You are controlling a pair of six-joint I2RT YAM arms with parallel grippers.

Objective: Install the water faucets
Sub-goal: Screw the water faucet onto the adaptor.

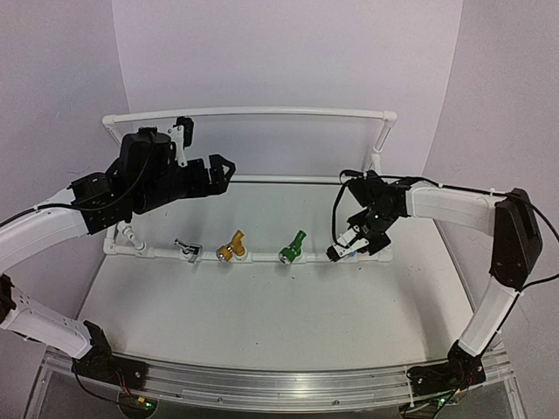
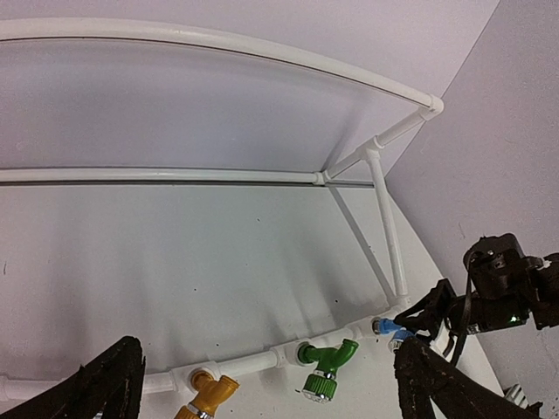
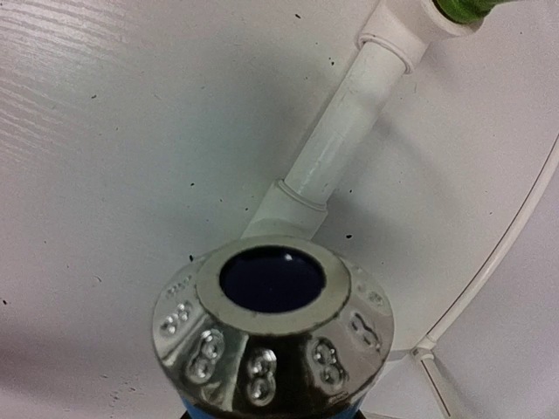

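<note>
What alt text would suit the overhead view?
The right gripper holds a blue faucet at the right end of the pipe frame, on its front rail, where the silver faucet, yellow faucet and green faucet sit in a row. The left gripper hangs open above the frame's left side.

**Four colours on a white pipe**

The pipe frame [image 1: 262, 113] is white. The fittings: silver faucet [image 1: 188, 250], yellow faucet [image 1: 232, 250], green faucet [image 1: 293, 247], blue faucet [image 2: 390, 331] with a shiny silver, embossed nozzle [image 3: 272, 332]. The worktop [image 1: 262, 305] is white with dark specks. The left claw [image 1: 220, 168] and right claw [image 1: 348, 249] are black.
</note>
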